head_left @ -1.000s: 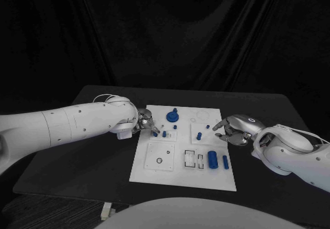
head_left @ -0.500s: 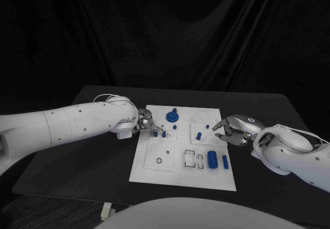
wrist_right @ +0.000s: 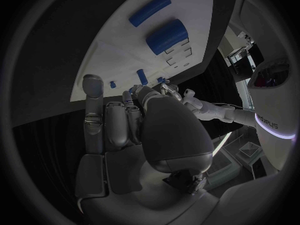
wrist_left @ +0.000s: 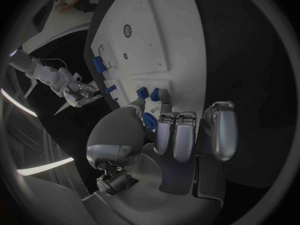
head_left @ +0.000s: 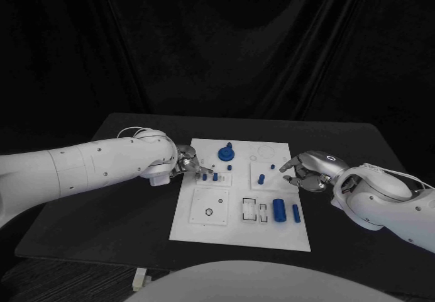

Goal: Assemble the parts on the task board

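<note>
**Both hands sitting at the board's edges, nothing lifted**

I am looking at the task board (head_left: 237, 228), a flat white rectangular plate lying mid-table with shallow recessed outlines cut into it. Small blue parts are sitting on it: a round knobbed piece (head_left: 227, 151) near the far edge, short pegs (head_left: 209, 177) on the left side, a stubby cylinder (head_left: 280, 209) and a slim rod (head_left: 297, 213) nearer me.

My left hand (head_left: 188, 163) is hovering at the board's left edge, silver fingers curling toward the pegs; I cannot tell whether it is pinching one. My right hand (head_left: 307, 173) is resting by the right edge, fingers curled in with nothing in them.

The table (head_left: 109, 207) is matte black, and dark draped cloth is hanging behind it.
</note>
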Robot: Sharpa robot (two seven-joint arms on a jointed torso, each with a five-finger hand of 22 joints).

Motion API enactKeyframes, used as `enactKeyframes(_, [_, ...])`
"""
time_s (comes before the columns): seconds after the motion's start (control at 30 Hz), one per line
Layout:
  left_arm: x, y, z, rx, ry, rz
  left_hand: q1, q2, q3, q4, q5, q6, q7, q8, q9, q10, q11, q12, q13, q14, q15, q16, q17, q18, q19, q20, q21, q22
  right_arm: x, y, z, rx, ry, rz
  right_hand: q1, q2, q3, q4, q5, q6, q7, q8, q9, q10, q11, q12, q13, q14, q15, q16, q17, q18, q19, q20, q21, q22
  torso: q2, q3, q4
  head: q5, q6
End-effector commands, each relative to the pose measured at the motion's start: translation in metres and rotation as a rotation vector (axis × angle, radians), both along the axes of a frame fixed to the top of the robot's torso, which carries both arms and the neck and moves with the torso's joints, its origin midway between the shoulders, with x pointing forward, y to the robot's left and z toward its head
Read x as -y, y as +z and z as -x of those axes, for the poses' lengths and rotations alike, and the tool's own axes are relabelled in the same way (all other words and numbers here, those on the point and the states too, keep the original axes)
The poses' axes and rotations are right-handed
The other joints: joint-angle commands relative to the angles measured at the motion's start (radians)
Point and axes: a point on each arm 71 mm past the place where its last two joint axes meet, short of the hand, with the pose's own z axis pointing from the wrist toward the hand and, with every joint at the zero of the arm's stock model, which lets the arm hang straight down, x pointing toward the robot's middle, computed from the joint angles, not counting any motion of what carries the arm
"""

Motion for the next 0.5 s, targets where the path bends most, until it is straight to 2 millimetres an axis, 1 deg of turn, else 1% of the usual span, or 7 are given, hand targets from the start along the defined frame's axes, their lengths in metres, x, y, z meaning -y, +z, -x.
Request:
enactKeyframes(0.03, [-0.003, 0.014, -0.006, 0.111, 0.033, 0.065, 0.003, -0.013, -0.044, 0.025, -0.007, -0.014, -0.005, 0.037, 0.044, 0.100, -0.013, 0.006, 0.259, 0.104, -0.012, 0.003, 0.263, 0.008, 0.010, 0.000, 0.007, 0.203, 0.001, 0.000, 0.001, 0.003, -0.016, 0.000, -0.006, -0.008, 0.008, 0.000, 0.004, 0.009, 0.000, -0.003, -0.001, -0.006, 0.000, -0.006, 0.025, 0.036, 0.007, -0.004, -0.001, 0.011, -0.007, 0.003, -0.004, 0.055, 0.000, -0.0004, 0.0000, -0.005, 0.000])
enactKeyframes(0.13, [-0.006, 0.033, -0.013, 0.194, 0.037, 0.109, -0.002, -0.014, -0.070, 0.030, -0.007, -0.023, -0.005, 0.046, 0.055, 0.102, -0.013, 0.008, 0.261, 0.104, -0.013, 0.003, 0.263, 0.007, 0.013, -0.002, 0.011, 0.205, 0.003, 0.000, 0.001, 0.006, -0.019, -0.001, -0.006, -0.008, 0.009, 0.000, 0.004, 0.009, 0.000, -0.003, -0.001, -0.010, 0.000, -0.009, 0.021, 0.036, 0.007, -0.006, -0.003, 0.011, -0.007, 0.003, -0.007, 0.055, 0.000, -0.0011, -0.0001, -0.008, 0.000])
enactKeyframes(0.23, [-0.006, 0.056, -0.021, 0.328, 0.025, 0.190, -0.002, -0.015, -0.084, 0.030, -0.007, -0.034, -0.004, 0.045, 0.056, 0.104, -0.013, 0.010, 0.263, 0.104, -0.013, 0.003, 0.263, 0.006, 0.015, -0.002, 0.014, 0.206, 0.004, 0.001, 0.002, 0.009, -0.021, -0.003, -0.006, -0.008, 0.009, 0.000, 0.004, 0.009, 0.000, -0.003, -0.001, -0.010, 0.000, -0.009, 0.021, 0.036, 0.007, -0.006, -0.003, 0.011, -0.007, 0.003, -0.008, 0.055, 0.000, -0.0013, 0.0006, -0.017, 0.000])
enactKeyframes(0.33, [-0.003, 0.078, -0.028, 0.473, -0.017, 0.284, 0.028, -0.010, -0.098, 0.024, 0.001, -0.039, -0.005, 0.049, 0.056, 0.105, -0.013, 0.010, 0.263, 0.104, -0.013, 0.003, 0.263, 0.003, 0.023, -0.002, 0.028, 0.210, 0.004, 0.001, 0.002, 0.008, -0.022, -0.002, -0.007, -0.009, 0.009, 0.000, 0.005, 0.009, 0.000, -0.003, -0.001, -0.012, 0.000, -0.012, 0.018, 0.036, 0.007, -0.006, -0.003, 0.011, -0.007, 0.004, -0.007, 0.055, 0.000, -0.0014, 0.0009, -0.021, 0.000])
enactKeyframes(0.37, [0.000, 0.088, -0.031, 0.541, -0.052, 0.331, 0.061, -0.010, -0.110, 0.021, 0.024, -0.027, -0.009, 0.062, 0.058, 0.105, -0.016, 0.010, 0.263, 0.104, -0.015, 0.003, 0.263, -0.004, 0.040, -0.003, 0.057, 0.219, 0.004, 0.001, 0.002, 0.007, -0.022, -0.002, -0.007, -0.009, 0.009, 0.000, 0.005, 0.009, 0.000, -0.003, -0.001, -0.013, 0.000, -0.013, 0.017, 0.036, 0.007, -0.006, -0.003, 0.011, -0.007, 0.004, -0.007, 0.055, 0.000, -0.0011, 0.0002, -0.021, 0.000])
enactKeyframes(0.47, [0.008, 0.103, -0.033, 0.642, -0.149, 0.418, 0.093, -0.008, -0.129, 0.025, 0.040, -0.022, -0.012, 0.071, 0.057, 0.105, -0.019, 0.010, 0.263, 0.104, -0.017, 0.003, 0.263, -0.009, 0.050, -0.006, 0.077, 0.226, 0.003, 0.001, 0.002, 0.005, -0.020, -0.001, -0.007, -0.009, 0.010, 0.000, 0.005, 0.009, 0.000, -0.003, -0.001, -0.021, 0.000, -0.023, 0.005, 0.035, 0.007, -0.007, -0.004, 0.011, -0.007, 0.004, -0.008, 0.055, 0.002, -0.0006, -0.0036, -0.019, 0.000])
enactKeyframes(0.5, [0.011, 0.105, -0.033, 0.660, -0.188, 0.437, 0.109, -0.005, -0.134, 0.025, 0.045, -0.023, -0.013, 0.073, 0.056, 0.105, -0.019, 0.010, 0.263, 0.104, -0.016, 0.003, 0.263, -0.008, 0.049, -0.006, 0.076, 0.225, 0.003, 0.001, 0.002, 0.005, -0.019, -0.002, -0.007, -0.009, 0.010, 0.000, 0.005, 0.009, 0.000, -0.003, -0.001, -0.021, 0.000, -0.023, 0.005, 0.035, 0.007, -0.007, -0.004, 0.011, -0.007, 0.004, -0.008, 0.055, 0.002, -0.0007, -0.0030, -0.020, 0.000])
